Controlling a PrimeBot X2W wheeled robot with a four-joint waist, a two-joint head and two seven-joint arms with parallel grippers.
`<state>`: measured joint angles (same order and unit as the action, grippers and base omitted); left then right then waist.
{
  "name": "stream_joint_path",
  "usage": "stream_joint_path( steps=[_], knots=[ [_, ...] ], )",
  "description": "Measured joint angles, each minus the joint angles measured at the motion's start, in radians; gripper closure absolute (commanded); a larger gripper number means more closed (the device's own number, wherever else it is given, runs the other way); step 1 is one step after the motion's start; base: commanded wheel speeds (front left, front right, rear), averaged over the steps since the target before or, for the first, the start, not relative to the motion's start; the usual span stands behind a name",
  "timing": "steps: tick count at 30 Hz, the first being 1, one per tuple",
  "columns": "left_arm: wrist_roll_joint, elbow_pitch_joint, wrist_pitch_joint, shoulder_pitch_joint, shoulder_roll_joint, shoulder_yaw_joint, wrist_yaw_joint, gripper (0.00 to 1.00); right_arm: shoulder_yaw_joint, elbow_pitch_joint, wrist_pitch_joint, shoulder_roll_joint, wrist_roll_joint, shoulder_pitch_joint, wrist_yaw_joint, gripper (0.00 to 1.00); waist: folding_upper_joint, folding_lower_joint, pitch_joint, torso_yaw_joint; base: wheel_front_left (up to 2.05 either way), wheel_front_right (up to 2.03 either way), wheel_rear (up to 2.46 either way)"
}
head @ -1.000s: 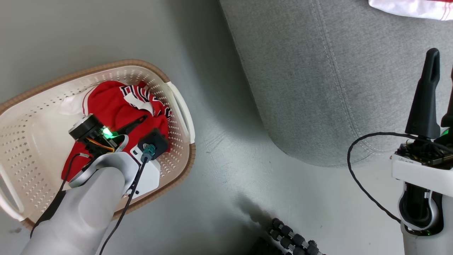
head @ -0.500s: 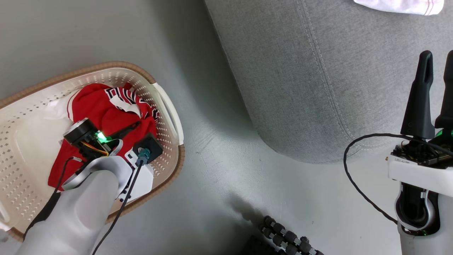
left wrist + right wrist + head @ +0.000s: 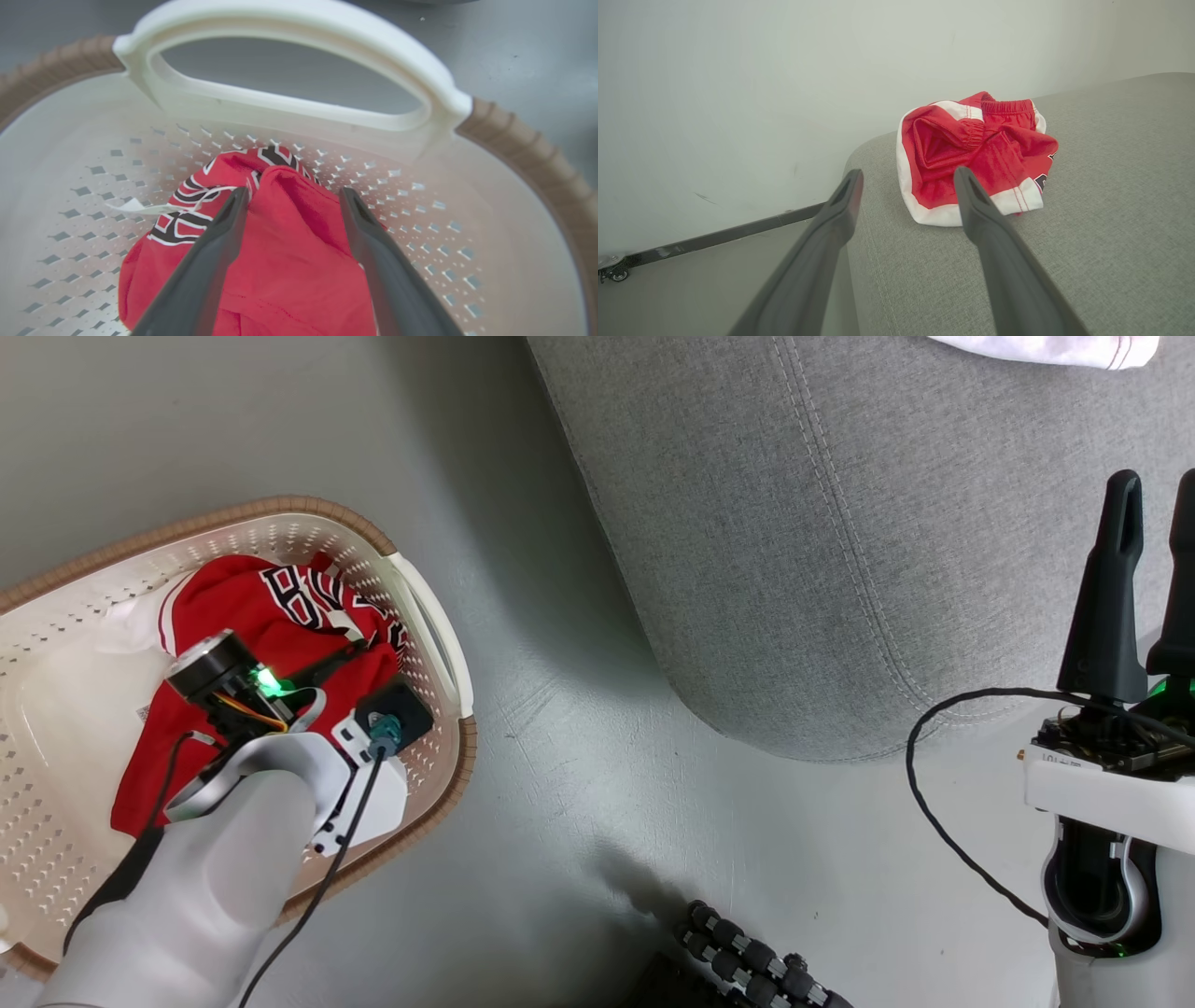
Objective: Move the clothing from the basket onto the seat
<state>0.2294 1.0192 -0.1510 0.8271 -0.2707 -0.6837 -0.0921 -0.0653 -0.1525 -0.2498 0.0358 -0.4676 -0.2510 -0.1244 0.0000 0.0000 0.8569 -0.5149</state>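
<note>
Bright, even light; soft shadows

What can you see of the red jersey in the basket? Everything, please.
The jersey is bright red, thin soft-looking fabric, with black-and-white lettering, striped trim and a white tag sticking out. It lies crumpled in a heap on the floor of the basket, bunched against the perforated wall below one handle. The left jaws stand open, one on each side of a raised fold, not closed on it.

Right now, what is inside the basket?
A crumpled red jersey with black-and-white lettering, the left gripper open, fingers either side of a fold. The jersey and forearm cover part of the basket floor.
</note>
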Motion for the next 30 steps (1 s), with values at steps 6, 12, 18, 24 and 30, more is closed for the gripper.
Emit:
stream_joint_path(
  steps=[6, 12, 18, 24, 30],
  knots=[
    [0.004, 0.015, -0.008, 0.015, 0.021, -0.015, 0.001, 0.00, -0.012, 0.000, 0.000, -0.001, 0.000, 0.001, 0.000, 0.00, 0.0000, 0.0001, 0.003, 0.001, 0.00, 0.00, 0.00],
    [0.005, 0.031, -0.016, 0.024, 0.044, -0.019, 0.003, 0.42, -0.019, 0.000, 0.000, -0.001, 0.000, 0.002, 0.000, 0.00, 0.0000, 0.0000, 0.005, 0.002, 0.00, 0.00, 0.00],
    [0.007, 0.057, -0.024, 0.030, 0.052, -0.023, 0.013, 0.56, -0.025, -0.003, 0.000, -0.001, 0.000, 0.005, 0.000, 0.00, 0.0000, 0.0000, 0.005, 0.005, 0.00, 0.00, 0.00],
    [0.030, 0.089, -0.024, 0.039, 0.042, -0.026, 0.043, 0.98, -0.035, -0.006, 0.000, -0.001, 0.001, 0.005, 0.000, 0.00, 0.0000, 0.0001, 0.005, 0.007, 0.00, 0.00, 0.00],
    [0.030, 0.116, -0.016, 0.039, 0.027, -0.025, 0.058, 1.00, -0.034, -0.011, 0.000, -0.001, 0.001, 0.005, 0.000, 0.00, 0.0000, 0.0000, 0.004, 0.010, 0.00, 0.00, 0.00]
  ],
)
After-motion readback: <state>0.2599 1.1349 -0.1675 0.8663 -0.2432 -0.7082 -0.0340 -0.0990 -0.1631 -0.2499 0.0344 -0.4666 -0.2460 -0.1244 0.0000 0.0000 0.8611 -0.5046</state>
